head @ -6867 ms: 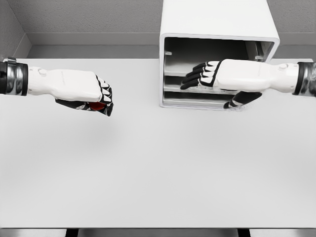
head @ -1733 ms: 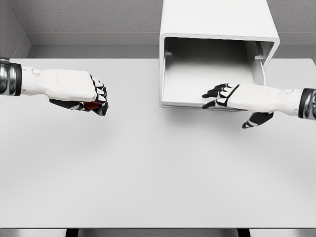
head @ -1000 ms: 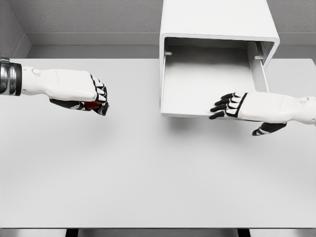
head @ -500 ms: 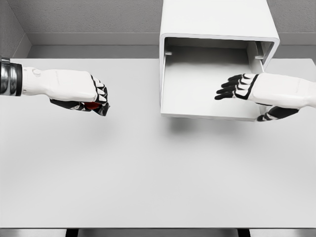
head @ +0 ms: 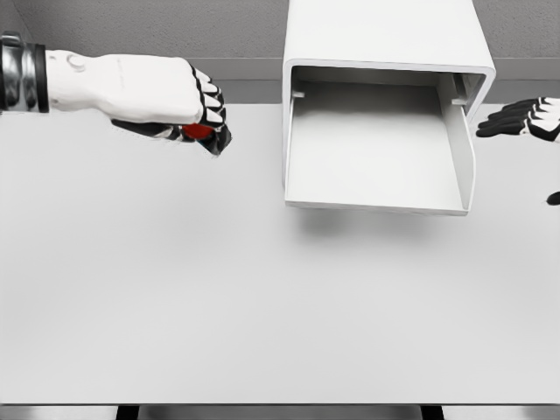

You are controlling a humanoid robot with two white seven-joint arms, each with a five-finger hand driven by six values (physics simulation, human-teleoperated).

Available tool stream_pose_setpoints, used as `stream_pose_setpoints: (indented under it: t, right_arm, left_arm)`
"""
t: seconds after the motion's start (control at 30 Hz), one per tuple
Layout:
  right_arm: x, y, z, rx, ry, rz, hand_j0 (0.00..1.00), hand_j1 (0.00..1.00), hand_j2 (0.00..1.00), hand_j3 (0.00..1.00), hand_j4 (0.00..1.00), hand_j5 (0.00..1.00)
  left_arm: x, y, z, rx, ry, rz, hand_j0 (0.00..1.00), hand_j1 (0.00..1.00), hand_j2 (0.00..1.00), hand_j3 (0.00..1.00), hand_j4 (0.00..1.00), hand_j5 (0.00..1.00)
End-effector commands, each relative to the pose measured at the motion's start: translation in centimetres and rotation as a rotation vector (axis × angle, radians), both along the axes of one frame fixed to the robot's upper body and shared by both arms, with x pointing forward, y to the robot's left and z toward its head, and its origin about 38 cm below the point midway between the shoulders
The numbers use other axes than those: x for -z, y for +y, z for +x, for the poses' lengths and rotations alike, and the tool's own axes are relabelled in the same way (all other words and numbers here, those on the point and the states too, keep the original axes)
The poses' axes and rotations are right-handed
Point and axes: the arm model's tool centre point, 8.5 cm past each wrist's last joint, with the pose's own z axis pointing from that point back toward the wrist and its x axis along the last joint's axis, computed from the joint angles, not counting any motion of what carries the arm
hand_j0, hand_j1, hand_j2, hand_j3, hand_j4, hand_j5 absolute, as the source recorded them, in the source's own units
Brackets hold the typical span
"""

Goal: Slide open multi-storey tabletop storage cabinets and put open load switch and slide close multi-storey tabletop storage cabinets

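Note:
The white storage cabinet stands at the back of the table, right of the middle. Its top drawer is slid out toward me and shows a bare white floor. My left hand hovers above the table to the left of the cabinet, curled shut on the load switch, of which only a red patch shows under the fingers. My right hand is at the right edge of the picture, beside the drawer's right wall, fingers stretched out and holding nothing.
The white table spreads wide in front of the cabinet. A grey wall runs along the table's back edge.
The right hand has let go of the slid-out drawer and drawn away to the right edge. The left hand has risen and moved right toward the cabinet with the switch.

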Motion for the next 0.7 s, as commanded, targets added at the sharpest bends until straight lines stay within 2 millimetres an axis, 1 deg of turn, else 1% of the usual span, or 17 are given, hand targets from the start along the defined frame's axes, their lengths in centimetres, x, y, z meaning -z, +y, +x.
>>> stream_pose_setpoints:
  t: [0.0, 0.03, 0.1, 0.13, 0.23, 0.27, 0.33, 0.37, 0.4, 0.43, 0.5, 0.53, 0.57, 0.6, 0.63, 0.67]
  right_arm:
    - [-0.8, -0.5, 0.0, 0.017, -0.022, -0.007, 1.0, 1.0, 1.0, 1.0, 1.0, 1.0]
    - [0.4, -1.1, 0.0, 0.035, 0.006, -0.023, 1.0, 1.0, 1.0, 1.0, 1.0, 1.0]
    - [2.1, -1.4, -0.1, 0.049, 0.043, -0.049, 1.0, 1.0, 1.0, 1.0, 1.0, 1.0]
    - [3.0, -1.7, -0.2, 0.058, 0.07, -0.049, 1.0, 1.0, 1.0, 1.0, 1.0, 1.0]
    - [4.8, -3.3, -0.2, 0.108, 0.126, -0.048, 1.0, 1.0, 1.0, 1.0, 1.0, 1.0]
    - [5.6, -3.7, -0.3, 0.119, 0.146, -0.062, 1.0, 1.0, 1.0, 1.0, 1.0, 1.0]
    - [6.8, -4.5, -0.4, 0.144, 0.175, -0.08, 1.0, 1.0, 1.0, 1.0, 1.0, 1.0]
    - [7.5, -4.9, -0.6, 0.154, 0.192, -0.095, 1.0, 1.0, 1.0, 1.0, 1.0, 1.0]
    - [8.5, -5.0, -0.9, 0.156, 0.211, -0.118, 1.0, 1.0, 1.0, 1.0, 1.0, 1.0]
    - [10.0, -5.0, -1.3, 0.156, 0.235, -0.132, 1.0, 1.0, 1.0, 1.0, 1.0, 1.0]
    - [11.5, -4.9, -2.0, 0.151, 0.27, -0.159, 1.0, 1.0, 1.0, 1.0, 1.0, 1.0]
    - [12.4, -4.8, -2.4, 0.145, 0.293, -0.171, 1.0, 1.0, 1.0, 1.0, 1.0, 1.0]
    - [12.9, -4.0, -2.9, 0.112, 0.298, -0.2, 1.0, 1.0, 1.0, 1.0, 1.0, 1.0]
    - [13.3, -3.0, -3.4, 0.077, 0.299, -0.219, 0.86, 0.86, 0.86, 0.86, 0.86, 0.86]
    - [13.5, -2.6, -3.7, 0.063, 0.306, -0.221, 0.73, 0.73, 0.73, 0.73, 0.73, 0.73]
    - [13.4, -1.8, -3.9, 0.04, 0.299, -0.219, 0.62, 0.62, 0.62, 0.62, 0.62, 0.62]
  left_arm:
    - [-0.7, -1.7, -0.2, 0.045, 0.015, -0.057, 0.53, 0.53, 0.53, 0.53, 0.53, 0.53]
    - [-0.8, -2.9, -0.2, 0.073, 0.012, -0.065, 0.52, 0.52, 0.52, 0.52, 0.52, 0.52]
    - [-0.6, -4.9, -0.2, 0.115, 0.02, -0.08, 0.52, 0.52, 0.52, 0.52, 0.52, 0.52]
    - [-0.5, -5.5, -0.1, 0.125, 0.024, -0.085, 0.52, 0.52, 0.52, 0.52, 0.52, 0.52]
    - [0.2, -8.2, 1.5, 0.134, 0.031, -0.094, 0.51, 0.51, 0.51, 0.51, 0.51, 0.51]
    - [0.2, -8.9, 1.8, 0.138, 0.027, -0.095, 0.51, 0.51, 0.51, 0.51, 0.51, 0.51]
    - [-0.5, -9.4, 1.8, 0.148, 0.014, -0.098, 0.51, 0.51, 0.51, 0.51, 0.51, 0.51]
    - [-0.8, -10.3, 1.8, 0.162, 0.009, -0.104, 0.51, 0.51, 0.51, 0.51, 0.51, 0.51]
    - [-0.6, -10.8, 2.4, 0.154, 0.02, -0.111, 0.51, 0.51, 0.51, 0.51, 0.51, 0.51]
    - [-0.3, -11.2, 3.0, 0.142, 0.015, -0.103, 0.51, 0.51, 0.51, 0.51, 0.51, 0.51]
    - [0.6, -12.8, 4.3, 0.122, 0.023, -0.09, 0.51, 0.51, 0.51, 0.51, 0.51, 0.51]
    - [0.7, -13.5, 4.2, 0.133, 0.02, -0.087, 0.51, 0.51, 0.51, 0.51, 0.51, 0.51]
    - [0.7, -13.8, 4.2, 0.137, 0.014, -0.082, 0.51, 0.51, 0.51, 0.51, 0.51, 0.51]
    - [0.4, -14.1, 4.1, 0.144, 0.007, -0.083, 0.52, 0.52, 0.52, 0.52, 0.52, 0.52]
    - [0.3, -15.1, 3.9, 0.158, -0.01, -0.074, 0.52, 0.52, 0.52, 0.52, 0.52, 0.52]
    - [0.3, -15.9, 3.7, 0.171, -0.018, -0.072, 0.52, 0.52, 0.52, 0.52, 0.52, 0.52]
